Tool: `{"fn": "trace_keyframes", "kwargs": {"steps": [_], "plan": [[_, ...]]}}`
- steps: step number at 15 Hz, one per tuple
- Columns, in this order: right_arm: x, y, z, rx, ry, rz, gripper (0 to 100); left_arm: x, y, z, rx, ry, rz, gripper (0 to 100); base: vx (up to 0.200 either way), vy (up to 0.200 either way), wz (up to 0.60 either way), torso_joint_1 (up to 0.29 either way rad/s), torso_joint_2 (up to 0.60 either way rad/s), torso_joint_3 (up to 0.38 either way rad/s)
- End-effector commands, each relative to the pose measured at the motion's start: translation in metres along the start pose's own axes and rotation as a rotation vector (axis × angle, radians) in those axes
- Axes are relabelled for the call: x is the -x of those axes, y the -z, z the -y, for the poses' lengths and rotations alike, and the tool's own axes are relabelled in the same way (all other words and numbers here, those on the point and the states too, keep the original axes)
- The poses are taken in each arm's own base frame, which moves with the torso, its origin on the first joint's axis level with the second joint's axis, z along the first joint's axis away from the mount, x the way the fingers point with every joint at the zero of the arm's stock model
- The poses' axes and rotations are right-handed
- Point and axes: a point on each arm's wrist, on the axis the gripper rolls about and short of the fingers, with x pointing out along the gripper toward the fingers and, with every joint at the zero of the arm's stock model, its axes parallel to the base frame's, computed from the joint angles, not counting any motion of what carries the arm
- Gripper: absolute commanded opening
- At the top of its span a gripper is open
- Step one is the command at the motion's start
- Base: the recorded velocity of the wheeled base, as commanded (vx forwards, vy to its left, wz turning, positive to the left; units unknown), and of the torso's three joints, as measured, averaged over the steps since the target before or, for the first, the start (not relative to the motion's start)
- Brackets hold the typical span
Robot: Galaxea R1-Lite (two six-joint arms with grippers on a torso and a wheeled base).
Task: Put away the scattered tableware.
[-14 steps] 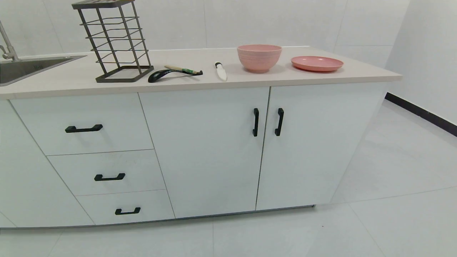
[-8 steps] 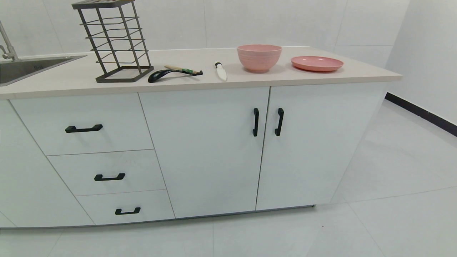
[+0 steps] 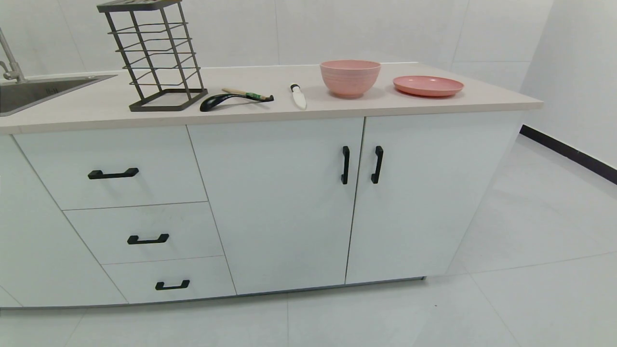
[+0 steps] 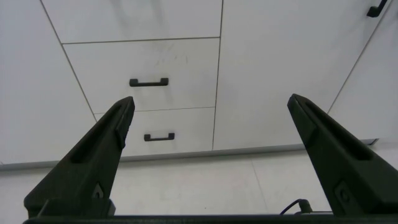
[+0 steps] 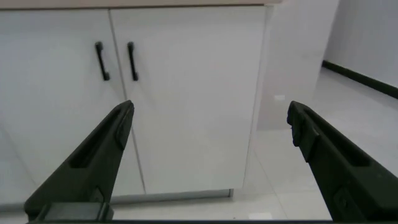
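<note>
Five pieces loose on counter (image 3: 96,113), none put away yet. Upper left of head frame: sink (image 3: 29,91), then wire rack (image 3: 159,58), upright, nothing in it. Just right of rack: black spoon (image 3: 219,101); wood-handled utensil (image 3: 243,93) at its handle, touching or just behind, cannot tell which. Upper centre: white knife (image 3: 299,96), apart from both. Further right: pink bowl (image 3: 350,77), upright; pink plate (image 3: 428,85) near it, not touching. Below counter: drawers (image 3: 111,166) and cabinet doors (image 3: 289,202), all closed. Left gripper (image 4: 211,102): released, spread wide, nothing held, facing drawers. Right gripper (image 5: 210,107): likewise spread and empty, facing cabinet doors. Judged: task at its start; all five pieces left to stow, no grasp begun.
</note>
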Motion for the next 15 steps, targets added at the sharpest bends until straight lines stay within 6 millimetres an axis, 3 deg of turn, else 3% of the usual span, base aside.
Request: {"fn": "trace_keyframes", "kwargs": {"steps": [1, 3, 7, 13, 15], "plan": [[0.005, -0.015, -0.002, -0.002, -0.054, -0.022, 100, 0.000, 0.000, 0.000, 0.000, 0.000, -0.001, 100, 0.000, 0.000, 0.00, 0.000, 0.00, 0.000], [0.010, -0.021, -0.003, -0.010, -0.110, -0.154, 100, 0.000, 0.000, 0.000, 0.000, 0.000, -0.001, 100, 0.000, 0.000, 0.00, 0.000, 0.00, 0.000], [-0.031, -0.056, -0.002, 0.018, -0.220, -0.215, 100, 0.000, 0.000, 0.000, 0.000, 0.000, -0.001, 100, 0.000, 0.000, 0.00, 0.000, 0.00, 0.000], [-0.093, -0.061, -0.008, 0.003, -0.328, -0.326, 100, 0.000, 0.000, 0.000, 0.000, 0.000, -0.001, 100, 0.000, 0.000, 0.00, 0.000, 0.00, 0.000], [-0.124, -0.062, -0.013, -0.004, -0.362, -0.337, 100, 0.000, 0.000, 0.000, 0.000, 0.000, -0.001, 100, 0.000, 0.000, 0.00, 0.000, 0.00, 0.000]]}}
